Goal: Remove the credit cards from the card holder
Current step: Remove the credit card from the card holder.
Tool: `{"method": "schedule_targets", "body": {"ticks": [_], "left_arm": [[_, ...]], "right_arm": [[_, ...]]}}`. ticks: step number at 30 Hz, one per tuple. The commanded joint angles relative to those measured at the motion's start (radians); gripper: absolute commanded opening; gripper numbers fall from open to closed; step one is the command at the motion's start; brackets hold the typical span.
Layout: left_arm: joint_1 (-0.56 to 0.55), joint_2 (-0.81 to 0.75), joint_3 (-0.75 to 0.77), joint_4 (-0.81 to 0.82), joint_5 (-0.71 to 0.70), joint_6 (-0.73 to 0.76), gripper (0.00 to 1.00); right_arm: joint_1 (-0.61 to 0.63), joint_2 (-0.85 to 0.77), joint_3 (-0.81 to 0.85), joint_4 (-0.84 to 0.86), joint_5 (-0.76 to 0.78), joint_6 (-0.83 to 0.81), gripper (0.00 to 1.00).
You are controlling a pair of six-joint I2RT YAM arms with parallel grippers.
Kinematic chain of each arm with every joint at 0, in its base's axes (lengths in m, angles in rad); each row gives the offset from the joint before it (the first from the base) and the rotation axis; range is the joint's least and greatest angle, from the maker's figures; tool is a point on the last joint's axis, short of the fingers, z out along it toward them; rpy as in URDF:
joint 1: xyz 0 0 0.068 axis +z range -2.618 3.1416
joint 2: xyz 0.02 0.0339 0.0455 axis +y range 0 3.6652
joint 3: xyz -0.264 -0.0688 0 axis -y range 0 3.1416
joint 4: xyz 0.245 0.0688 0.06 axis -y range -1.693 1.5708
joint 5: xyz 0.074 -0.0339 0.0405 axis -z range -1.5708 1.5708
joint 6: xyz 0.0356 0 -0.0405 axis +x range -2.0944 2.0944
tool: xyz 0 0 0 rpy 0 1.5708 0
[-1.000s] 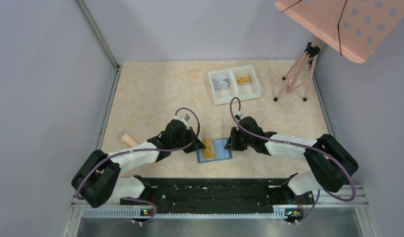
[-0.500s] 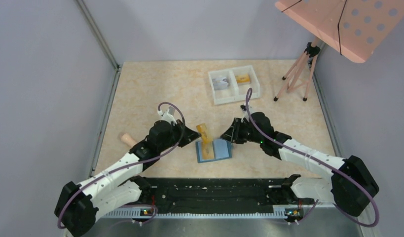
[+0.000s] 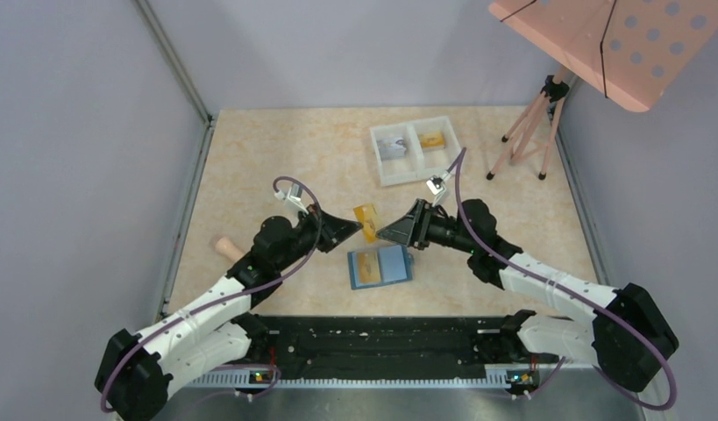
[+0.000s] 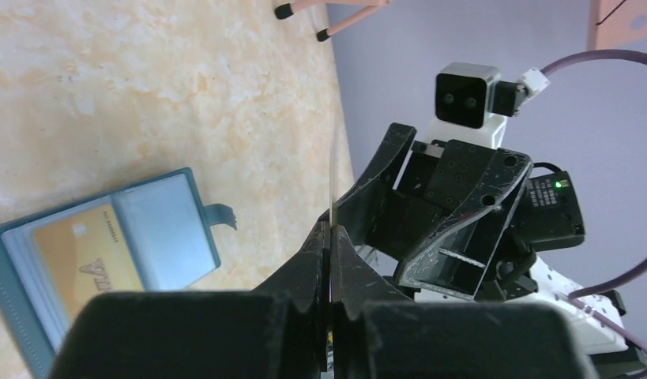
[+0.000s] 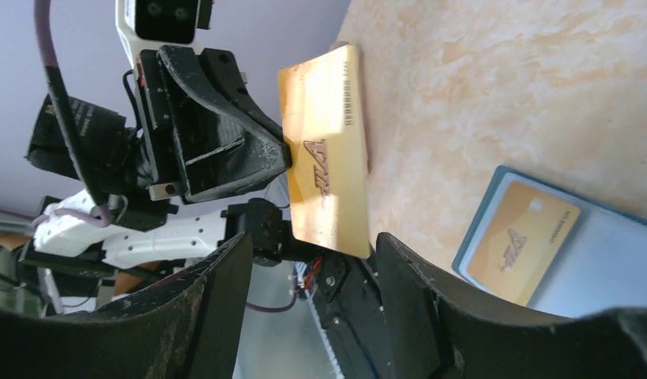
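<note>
Aloft, gold card clenched in left jaws, right jaws parted beside it.

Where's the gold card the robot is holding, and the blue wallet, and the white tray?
gold card (image 5: 324,158): right wrist view, middle of its face.
blue wallet (image 3: 394,263): top view, its bare right half.
white tray (image 3: 421,176): top view, its near wall.

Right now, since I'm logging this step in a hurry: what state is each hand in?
Left hand: closed on an orange-gold credit card.
Right hand: open, holding nothing, facing that card.
</note>
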Motion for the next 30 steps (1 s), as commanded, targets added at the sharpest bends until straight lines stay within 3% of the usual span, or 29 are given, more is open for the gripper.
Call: {"method": "schedule_targets", "body": {"ticks": [1,10,12,14,17,19,23,26,30], "left_arm": [[-0.003,-0.016,-0.043,0.147,0.014,-0.060,0.00],[-0.004,-0.086,-0.043,0.061,-0.073,0.014,0.00],[-0.003,-0.087,-0.044,0.063,-0.077,0.028,0.00],[-0.002,-0.079,-0.048,0.074,-0.070,0.035,0.00],[-0.002,-0.057,-0.039,0.057,-0.088,0.058,0.00],[0.003,-0.048,0.005,-0.038,-0.091,0.097,0.10],[0.006,-0.041,0.133,-0.277,-0.125,0.256,0.55],[0.022,-0.068,0.167,-0.337,-0.119,0.353,0.63],[0.061,-0.055,0.219,-0.400,-0.020,0.417,0.67]], "right_arm": [[-0.008,0.036,0.035,0.101,-0.081,0.049,0.58],[-0.008,0.107,0.071,0.079,-0.034,0.090,0.54],[-0.008,0.123,0.061,0.126,-0.023,0.099,0.44],[-0.007,0.143,0.061,0.159,-0.021,0.102,0.24],[-0.014,0.160,0.066,0.191,-0.042,0.079,0.04],[-0.036,0.167,0.074,0.174,-0.074,0.033,0.00],[-0.114,0.185,0.079,0.131,-0.241,-0.064,0.00],[-0.154,0.196,0.091,0.079,-0.383,-0.142,0.00],[-0.157,0.200,0.148,-0.100,-0.446,-0.301,0.00]]}}
